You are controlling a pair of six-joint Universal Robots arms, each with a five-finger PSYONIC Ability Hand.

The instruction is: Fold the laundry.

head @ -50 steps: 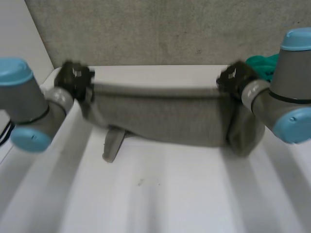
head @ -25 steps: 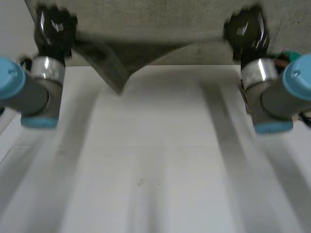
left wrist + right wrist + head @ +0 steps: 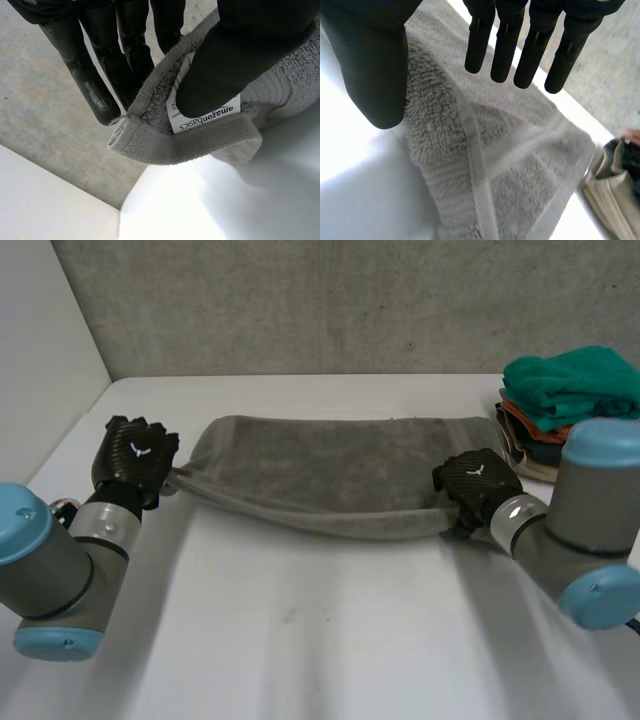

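Note:
A grey towel lies spread out across the back half of the white table. My left hand is at the towel's left corner. In the left wrist view its thumb presses the white label and the hem against the fingers behind, so it pinches that corner. My right hand is at the towel's near right corner. In the right wrist view its fingers are straight and apart from the thumb, above the towel's edge, holding nothing.
A stack of folded laundry with a green towel on top stands at the back right of the table, close to my right arm. Its beige bottom piece lies just beyond the towel's far corner. A grey wall runs behind the table.
Both hands swung the towel up off the table, then laid it down flat. The right hand has let go of its corner and opened. The left still pinches its corner.

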